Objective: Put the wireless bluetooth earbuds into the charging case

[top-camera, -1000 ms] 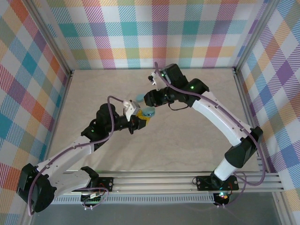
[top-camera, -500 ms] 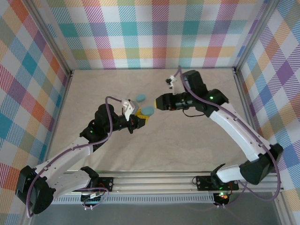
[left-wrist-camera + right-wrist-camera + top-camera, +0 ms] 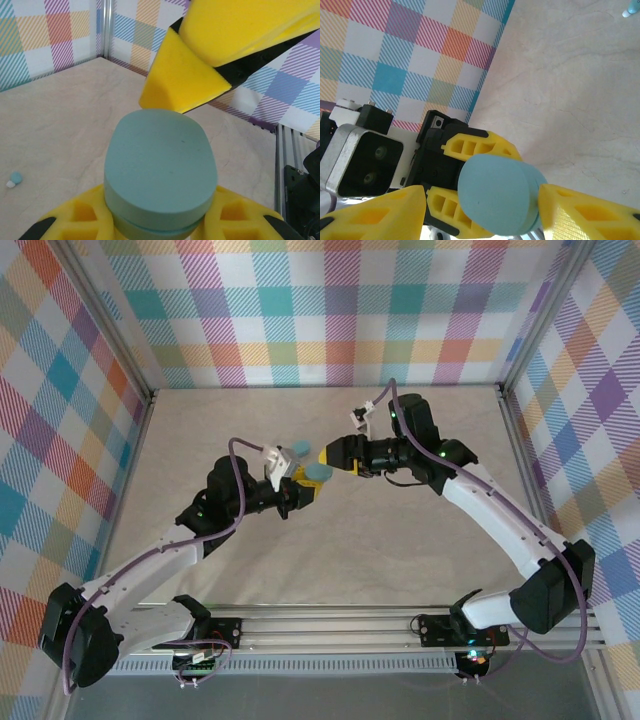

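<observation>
An earbud (image 3: 16,177) lies on the bare surface (image 3: 60,125). The left end effector (image 3: 303,490) pinches a teal case (image 3: 317,472), with another case (image 3: 298,448) just beyond. The right end effector (image 3: 326,454), spread, flanks the held case, closer than half a second ago.

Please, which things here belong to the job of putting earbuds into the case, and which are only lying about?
Job:
- teal charging case, gripped by left claw
- right claw, open around it
- loose earbud on the table
- second teal oval, likely another case

Just there:
- checked walls
- metal rail at the near edge
</observation>
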`<action>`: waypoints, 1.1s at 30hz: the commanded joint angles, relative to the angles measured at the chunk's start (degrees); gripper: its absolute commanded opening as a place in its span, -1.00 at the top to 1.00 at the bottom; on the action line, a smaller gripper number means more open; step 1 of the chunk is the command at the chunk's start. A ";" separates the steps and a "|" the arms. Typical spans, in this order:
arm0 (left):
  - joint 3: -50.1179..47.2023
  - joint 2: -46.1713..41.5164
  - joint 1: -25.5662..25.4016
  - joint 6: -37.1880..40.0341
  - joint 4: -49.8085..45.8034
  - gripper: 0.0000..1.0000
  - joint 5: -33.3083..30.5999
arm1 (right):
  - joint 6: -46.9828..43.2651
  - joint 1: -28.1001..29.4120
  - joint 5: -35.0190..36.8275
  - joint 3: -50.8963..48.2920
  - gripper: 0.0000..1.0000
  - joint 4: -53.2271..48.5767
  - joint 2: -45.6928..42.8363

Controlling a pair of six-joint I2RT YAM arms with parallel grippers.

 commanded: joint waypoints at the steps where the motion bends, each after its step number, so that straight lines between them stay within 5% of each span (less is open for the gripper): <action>1: 2.72 0.16 -0.28 -1.04 3.35 1.00 1.69 | 0.67 -0.08 -2.10 -0.84 -0.24 1.87 0.47; 14: 4.75 1.39 -0.28 -0.97 4.01 1.00 0.56 | 7.58 -0.69 -11.81 -2.49 -0.24 8.70 4.46; 24: 5.12 0.24 -0.28 -0.75 2.91 1.00 -0.31 | 5.11 -2.10 -11.03 -2.78 -0.24 4.57 2.84; 33: 6.04 3.62 -0.37 -1.28 3.00 1.00 -0.49 | 8.81 -1.92 -17.51 -4.87 0.11 9.20 2.07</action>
